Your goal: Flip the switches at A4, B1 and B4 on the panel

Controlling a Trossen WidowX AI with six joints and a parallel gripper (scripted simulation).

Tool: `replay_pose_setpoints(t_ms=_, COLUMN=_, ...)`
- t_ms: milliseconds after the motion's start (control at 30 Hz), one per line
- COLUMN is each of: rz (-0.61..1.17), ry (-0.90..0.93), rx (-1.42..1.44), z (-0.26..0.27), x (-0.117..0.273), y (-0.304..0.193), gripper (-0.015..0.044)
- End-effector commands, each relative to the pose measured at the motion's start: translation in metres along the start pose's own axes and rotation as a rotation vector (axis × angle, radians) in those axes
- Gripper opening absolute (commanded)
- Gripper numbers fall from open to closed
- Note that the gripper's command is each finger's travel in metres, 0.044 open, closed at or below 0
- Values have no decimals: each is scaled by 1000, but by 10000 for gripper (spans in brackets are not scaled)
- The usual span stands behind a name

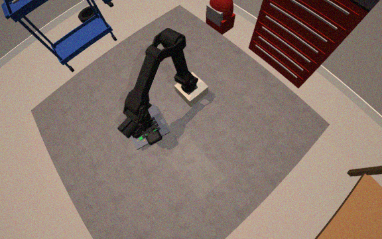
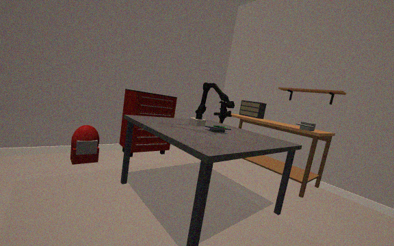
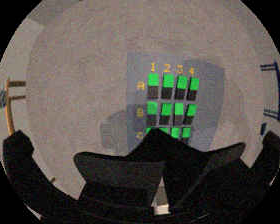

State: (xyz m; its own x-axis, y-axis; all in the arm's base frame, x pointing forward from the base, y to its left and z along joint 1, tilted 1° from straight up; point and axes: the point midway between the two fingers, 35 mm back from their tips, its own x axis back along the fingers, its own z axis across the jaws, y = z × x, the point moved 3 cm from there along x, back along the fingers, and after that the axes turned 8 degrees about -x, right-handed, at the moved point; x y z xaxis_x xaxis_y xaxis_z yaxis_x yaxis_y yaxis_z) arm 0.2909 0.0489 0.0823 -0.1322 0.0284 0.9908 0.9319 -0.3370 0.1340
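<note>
The switch panel (image 1: 164, 125) (image 2: 217, 129) (image 3: 211, 95) lies on the table, partly under the arm. In the wrist view, switch A4 (image 3: 193, 89), switch B1 (image 3: 152, 113) and switch B4 (image 3: 190, 114) each show a green half on the far side and a dark half on the near side. The other switches in rows A and B look the same way round. Which ends are raised is hard to tell. My gripper (image 2: 221, 121) (image 3: 154, 132) is shut and empty, above the panel. In the wrist view its tips cover part of row C and everything nearer.
The arm's pale base block (image 1: 200, 89) (image 2: 198, 121) stands on the grey table (image 1: 191, 172) (image 2: 252, 141). Away from the table are a red drawer cabinet (image 1: 288, 43) (image 2: 132, 102), a blue cart (image 1: 81, 36) and a wooden workbench (image 2: 279, 126).
</note>
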Motion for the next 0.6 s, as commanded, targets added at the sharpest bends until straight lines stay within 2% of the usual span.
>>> replay_pose_setpoints(t_ms=0, rz=-5, ry=-2, rx=-4, z=0, x=-5, y=0, gripper=0)
replay_pose_setpoints(t_ms=567, rz=-5, ry=-2, rx=-4, z=0, x=-28, y=-1, gripper=0)
